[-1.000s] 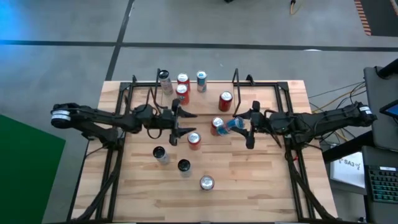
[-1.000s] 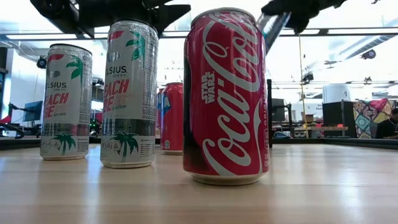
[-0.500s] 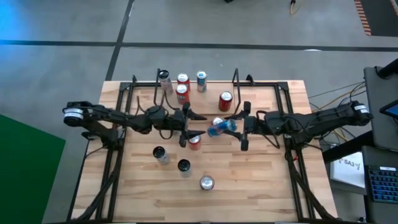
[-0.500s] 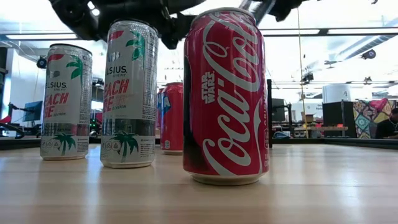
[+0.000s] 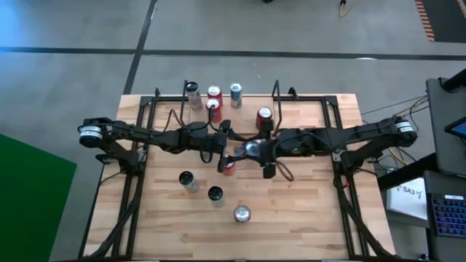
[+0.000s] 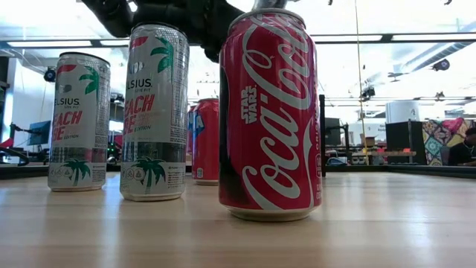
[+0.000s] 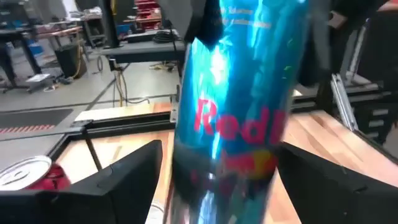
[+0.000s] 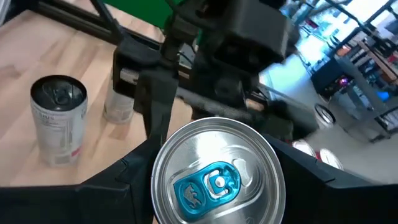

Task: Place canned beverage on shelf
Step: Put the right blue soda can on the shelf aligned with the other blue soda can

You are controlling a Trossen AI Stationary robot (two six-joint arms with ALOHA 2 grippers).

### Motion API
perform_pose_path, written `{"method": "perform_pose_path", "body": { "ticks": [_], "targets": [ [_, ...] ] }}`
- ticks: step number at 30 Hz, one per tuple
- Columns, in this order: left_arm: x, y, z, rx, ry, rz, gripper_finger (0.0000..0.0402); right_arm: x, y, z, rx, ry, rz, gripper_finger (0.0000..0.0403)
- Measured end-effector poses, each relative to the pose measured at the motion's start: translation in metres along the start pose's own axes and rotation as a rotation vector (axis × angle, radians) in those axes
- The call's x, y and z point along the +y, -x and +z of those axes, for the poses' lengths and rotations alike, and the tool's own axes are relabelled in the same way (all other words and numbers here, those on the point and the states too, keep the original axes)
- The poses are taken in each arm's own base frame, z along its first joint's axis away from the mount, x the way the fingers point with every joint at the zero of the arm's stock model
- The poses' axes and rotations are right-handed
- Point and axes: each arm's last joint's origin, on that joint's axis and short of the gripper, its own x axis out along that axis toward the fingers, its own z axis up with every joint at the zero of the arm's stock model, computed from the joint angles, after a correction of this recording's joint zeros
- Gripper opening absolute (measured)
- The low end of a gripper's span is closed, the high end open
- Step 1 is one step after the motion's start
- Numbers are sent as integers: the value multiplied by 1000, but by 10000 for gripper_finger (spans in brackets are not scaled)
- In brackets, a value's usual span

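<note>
My right gripper pinches the can at table centre, my left gripper spread at its 9 o'clock; mistimed release risks dropping it.

The desk is light wooden planking, standing on a grey concrete floor crossed by dark lines. A green panel lies beside one end, and a laptop sits past the other. Level across the desk, the room behind is bright, with long ceiling lights, a dark monitor and cluttered workbenches.
</note>
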Motion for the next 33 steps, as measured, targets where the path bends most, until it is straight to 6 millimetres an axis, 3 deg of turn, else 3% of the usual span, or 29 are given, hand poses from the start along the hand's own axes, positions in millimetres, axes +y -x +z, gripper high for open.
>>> {"method": "perform_pose_path", "body": {
  "ticks": [8,12,17,24,33],
  "targets": [
    [-5,-1,1,-19,-11,-127,294,1,-27,19,3,75,48,223],
    [-4,1,2,-25,-11,-115,267,4,-34,18,50,74,65,223],
    [-5,1,1,-21,7,-108,206,3,-33,18,45,29,70,223],
    [-9,0,3,-33,9,-49,205,3,-32,19,49,25,66,254],
    [-19,6,11,-41,-67,142,205,-7,-19,34,8,-42,24,301]
  ]
}}
